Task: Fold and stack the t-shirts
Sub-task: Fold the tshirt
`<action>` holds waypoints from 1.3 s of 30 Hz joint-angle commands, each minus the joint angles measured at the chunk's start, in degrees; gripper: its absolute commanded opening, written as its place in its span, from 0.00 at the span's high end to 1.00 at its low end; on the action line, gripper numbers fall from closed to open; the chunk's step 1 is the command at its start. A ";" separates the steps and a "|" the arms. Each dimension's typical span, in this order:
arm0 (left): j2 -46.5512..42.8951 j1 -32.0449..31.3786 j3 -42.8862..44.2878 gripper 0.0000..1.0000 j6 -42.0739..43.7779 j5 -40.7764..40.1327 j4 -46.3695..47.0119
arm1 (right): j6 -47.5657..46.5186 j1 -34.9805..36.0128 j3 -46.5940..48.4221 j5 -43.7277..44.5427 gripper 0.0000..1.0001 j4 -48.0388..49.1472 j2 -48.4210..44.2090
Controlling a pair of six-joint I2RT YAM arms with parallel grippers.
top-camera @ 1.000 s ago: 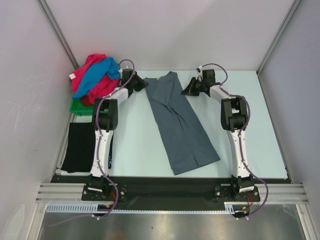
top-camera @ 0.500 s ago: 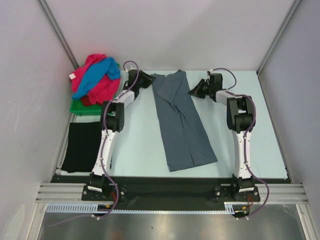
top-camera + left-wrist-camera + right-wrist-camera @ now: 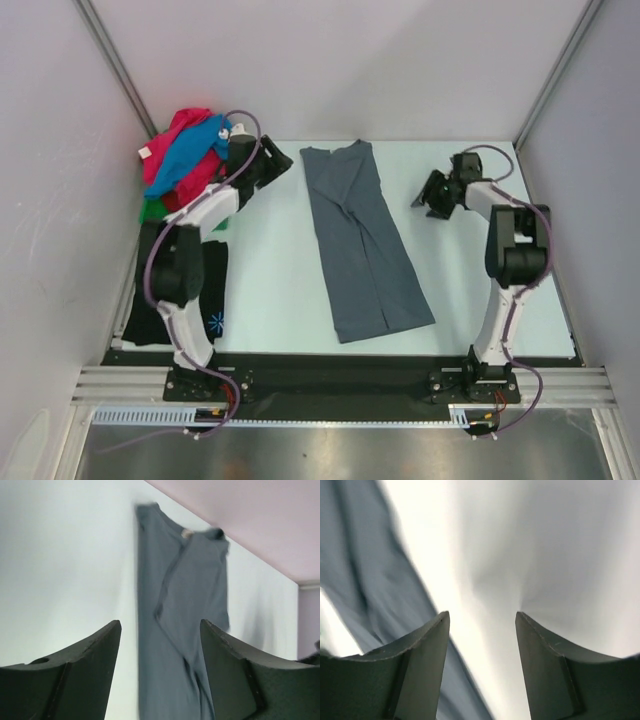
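Pale table (image 3: 270, 280): grey shirt (image 3: 360, 240) sits folded lengthwise only, pink-blue pile (image 3: 185, 150) waits, left gripper (image 3: 160, 622) and right gripper (image 3: 482, 615) both wide, empty.

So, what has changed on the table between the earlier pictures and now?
The grey t-shirt swung from a slant to nearly straight, its far end shifting right. Then both grippers opened and seem to have let go of that end: the left gripper drew back left, the right gripper moved right and nearer. Both are empty now. The pink and blue pile and the black t-shirt stayed in place.
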 commanded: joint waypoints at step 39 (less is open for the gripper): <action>-33.41 -50.90 -68.91 0.55 -45.63 -1.92 12.34 | 1.99 4.06 -50.82 2.46 0.30 -15.54 -63.47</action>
